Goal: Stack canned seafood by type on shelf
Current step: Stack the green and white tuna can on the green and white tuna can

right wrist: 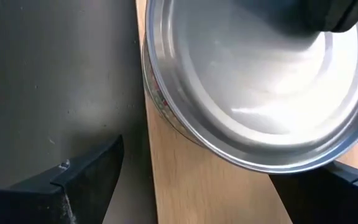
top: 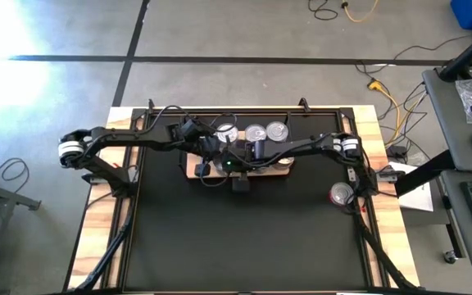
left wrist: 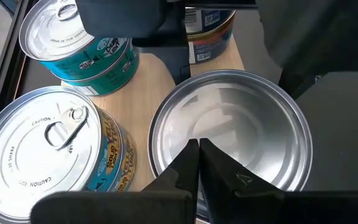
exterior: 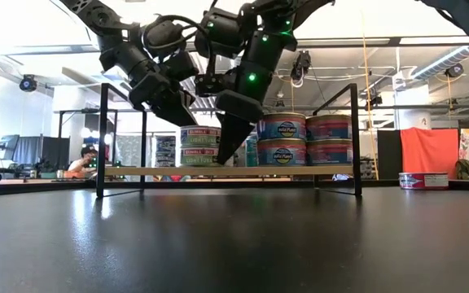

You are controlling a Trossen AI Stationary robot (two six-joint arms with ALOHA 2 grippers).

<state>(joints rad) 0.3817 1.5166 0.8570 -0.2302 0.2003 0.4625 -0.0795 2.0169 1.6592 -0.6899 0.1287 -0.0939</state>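
Silver tin (right wrist: 260,87) btwn open right end effector (right wrist: 197,180) fingers, on shelf (right wrist: 185,186)

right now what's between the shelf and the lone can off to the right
Only bare black mat lies between the shelf and the lone can; the low view shows that stretch bare.

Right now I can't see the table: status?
Left gripper shut, over the shelf. Right gripper open, astride a silver-topped can. One can loose on the mat.
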